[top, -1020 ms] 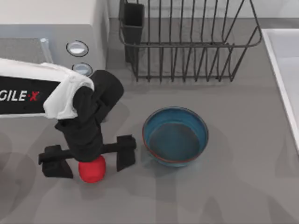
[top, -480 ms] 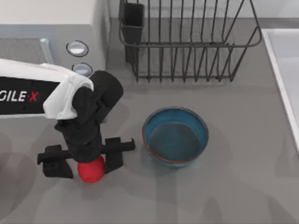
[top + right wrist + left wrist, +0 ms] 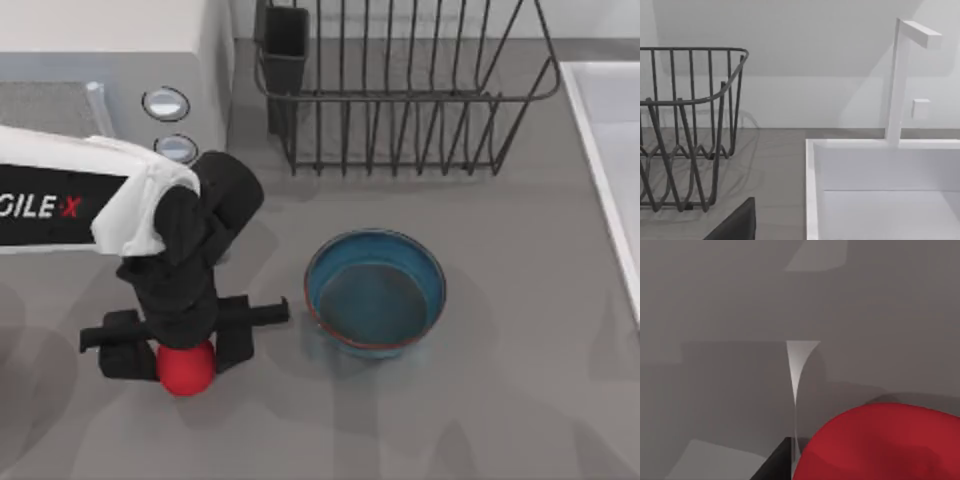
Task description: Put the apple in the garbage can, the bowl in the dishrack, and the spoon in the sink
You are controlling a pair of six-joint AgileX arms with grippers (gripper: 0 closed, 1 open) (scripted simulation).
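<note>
Left gripper: fingers clamped on the apple, low over the table.
Risk: the round apple could squirt out if the grip is off-centre.
Bowl: beside the fingers, toward the table's right.
Dishrack: beyond the bowl.

One apple, one bowl — one dishrack, one sink.

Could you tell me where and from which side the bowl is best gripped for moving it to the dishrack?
Grip the bowl by its thin rim, coming straight down from above with one finger inside and one outside the wall. It sits upright and open, so the rim is exposed all round. The side facing the dishrack looks handy; the left gripper is busy, closed on the apple.
</note>
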